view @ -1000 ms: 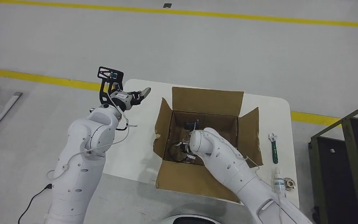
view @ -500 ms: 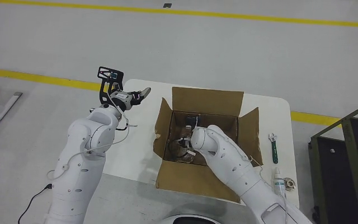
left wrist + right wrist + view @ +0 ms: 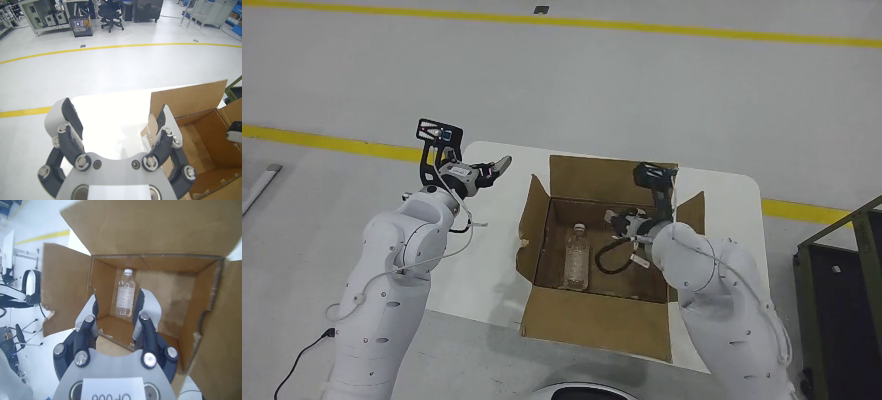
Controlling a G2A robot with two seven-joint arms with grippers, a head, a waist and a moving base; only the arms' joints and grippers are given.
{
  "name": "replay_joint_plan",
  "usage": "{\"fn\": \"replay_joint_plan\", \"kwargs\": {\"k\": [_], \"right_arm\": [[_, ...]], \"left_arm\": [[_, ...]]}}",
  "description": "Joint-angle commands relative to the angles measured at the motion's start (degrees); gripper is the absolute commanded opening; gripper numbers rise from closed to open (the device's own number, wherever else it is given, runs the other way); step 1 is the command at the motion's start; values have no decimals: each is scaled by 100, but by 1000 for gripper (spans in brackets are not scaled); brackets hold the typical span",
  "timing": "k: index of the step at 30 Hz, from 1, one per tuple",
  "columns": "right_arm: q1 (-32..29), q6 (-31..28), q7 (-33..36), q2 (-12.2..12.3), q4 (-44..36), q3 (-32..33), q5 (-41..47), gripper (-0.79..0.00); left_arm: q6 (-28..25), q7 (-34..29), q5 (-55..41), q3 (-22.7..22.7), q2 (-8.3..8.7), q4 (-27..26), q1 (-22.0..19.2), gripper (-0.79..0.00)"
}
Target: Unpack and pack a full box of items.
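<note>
An open cardboard box (image 3: 612,180) stands on the white table (image 3: 492,250). A clear plastic bottle (image 3: 576,258) with a white cap lies on the box floor near its left wall. My right gripper (image 3: 620,218) hangs above the box's right half, open and empty. In the right wrist view the bottle (image 3: 125,294) lies beyond the gap of that gripper (image 3: 119,296), well below it, inside the box (image 3: 151,228). My left gripper (image 3: 500,165) is open and empty over the table's far left corner, beside the box (image 3: 189,102); its own view shows it (image 3: 115,104).
A wrench (image 3: 730,262), a small bottle (image 3: 739,322) and a tape roll (image 3: 758,327) lie on the table right of the box. A green cart (image 3: 842,290) stands past the table's right edge. All box flaps are folded outward.
My right arm has risen out of the box's front left and swung to its right side, uncovering the bottle on the box floor. The left arm has stayed still.
</note>
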Motion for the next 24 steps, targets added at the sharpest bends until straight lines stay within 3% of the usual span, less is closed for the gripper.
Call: {"fn": "replay_joint_plan", "kwargs": {"k": [1, 7, 13, 17, 24], "right_arm": [[-251, -111, 115, 57, -685, 430, -175, -785], [-967, -432, 436, 167, -1720, 1758, -569, -785], [-1622, -990, 994, 214, -1745, 2965, -695, -785], [-2045, -1616, 1619, 252, -1488, 3405, -1040, -785], [-2890, -2045, 1619, 368, -1037, 3636, -1290, -785]], "left_arm": [[0, 0, 0, 0, 0, 0, 0, 0], [0, 0, 0, 0, 0, 0, 0, 0], [0, 0, 0, 0, 0, 0, 0, 0], [0, 0, 0, 0, 0, 0, 0, 0], [0, 0, 0, 0, 0, 0, 0, 0]]}}
